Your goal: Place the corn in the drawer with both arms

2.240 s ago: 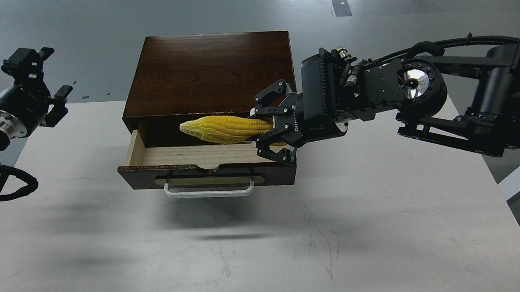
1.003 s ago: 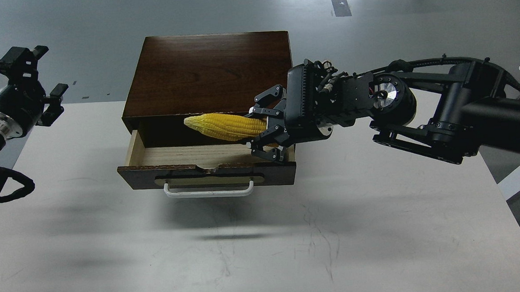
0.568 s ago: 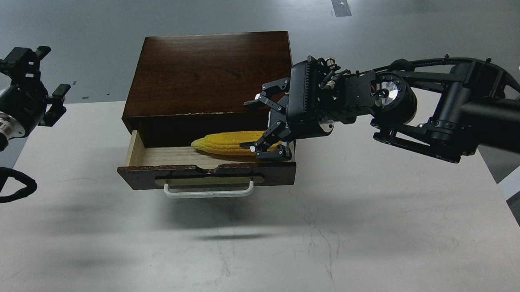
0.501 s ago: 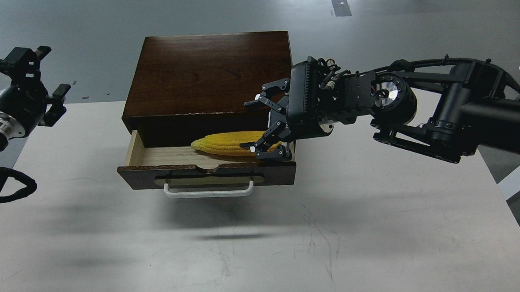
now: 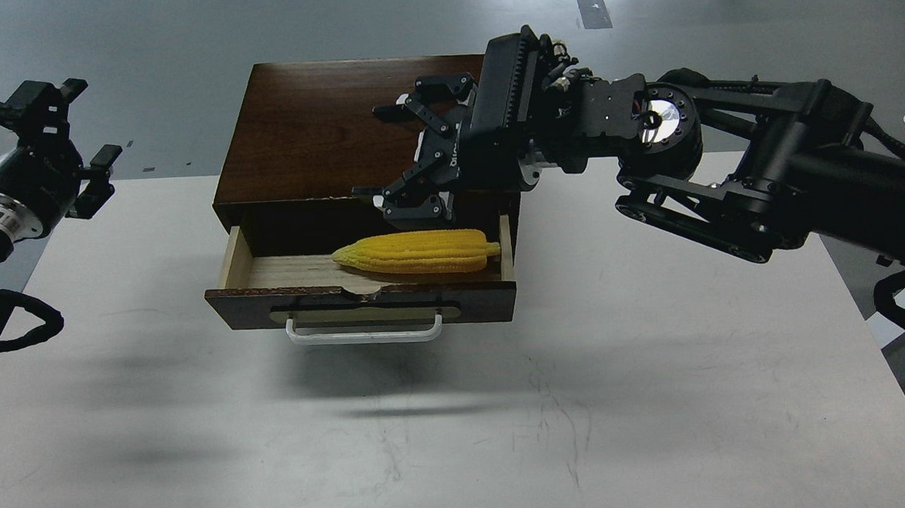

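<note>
Head view — right tool [image 5: 393, 156] spread wide, empty, above corn [image 5: 417, 253] in drawer [image 5: 362, 304]

corn [image 5: 417, 253] in drawer [image 5: 362, 304], cabinet [image 5: 364, 127] behind

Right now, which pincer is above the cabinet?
The right pincer, open and empty, over the cabinet just behind the corn in the drawer. The left pincer hangs off the table's left edge.

White table [image 5: 661, 398], scuffed; grey floor [image 5: 139, 38] beyond.
</note>
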You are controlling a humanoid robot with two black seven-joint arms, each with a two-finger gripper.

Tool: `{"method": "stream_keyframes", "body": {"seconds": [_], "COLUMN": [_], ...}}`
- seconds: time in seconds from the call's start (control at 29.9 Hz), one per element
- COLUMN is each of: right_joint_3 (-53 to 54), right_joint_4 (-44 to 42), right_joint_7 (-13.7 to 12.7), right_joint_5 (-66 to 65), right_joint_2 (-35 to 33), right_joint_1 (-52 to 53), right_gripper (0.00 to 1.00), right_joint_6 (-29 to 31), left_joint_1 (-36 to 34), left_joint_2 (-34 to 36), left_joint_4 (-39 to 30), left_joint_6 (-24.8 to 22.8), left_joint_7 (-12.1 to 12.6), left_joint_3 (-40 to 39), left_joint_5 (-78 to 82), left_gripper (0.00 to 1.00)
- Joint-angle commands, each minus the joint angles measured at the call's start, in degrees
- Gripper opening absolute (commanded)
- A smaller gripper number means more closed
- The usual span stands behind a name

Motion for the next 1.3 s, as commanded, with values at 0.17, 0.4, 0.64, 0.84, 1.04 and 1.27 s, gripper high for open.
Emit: {"method": "stream_keyframes", "body": {"seconds": [0.17,0.4,0.64,0.84,1.04,1.27], "right_joint_3": [8.0,8.3,11.7,21.0,24.2,25.4], "right_joint_4": [-1.8,-3.5,-5.4,-9.2,-12.8,-14.0], "right_joint_7": [-7.9,-14.9,-15.6,-18.5,-21.7,-21.7], "right_joint_5": [35.2,81.1,101.2,102.7,102.8,102.6], "right_joint_2": [-5.6,-15.5,-17.5,-13.6,-11.6,-8.4], "right_joint_1": [0.2,-4.3,-15.6,-26.1,-29.0,-28.9], "right_gripper": [0.91,0.93,0.93,0.97,1.0,1.0], "right_joint_6": [0.8,0.9,1.5,7.4,7.7,7.7], "left_joint_1": [-0.3,-0.6,-0.2,0.0,0.1,0.0], "left_joint_2": [0.0,-0.2,-2.0,-2.9,-3.0,-4.1], "left_joint_4": [0.0,0.0,0.1,0.3,0.3,0.3], "left_joint_6": [0.1,-0.4,-2.0,-1.4,-2.2,-3.6], "left_joint_7": [0.1,0.5,0.7,1.0,1.9,4.2], "left_joint_3": [-0.8,-3.7,-3.9,-3.7,-3.3,-3.1], "left_joint_5": [-0.3,-0.5,-0.6,-0.5,-0.2,0.2], "left_gripper": [0.98,0.98,0.98,0.98,0.98,0.98]}}
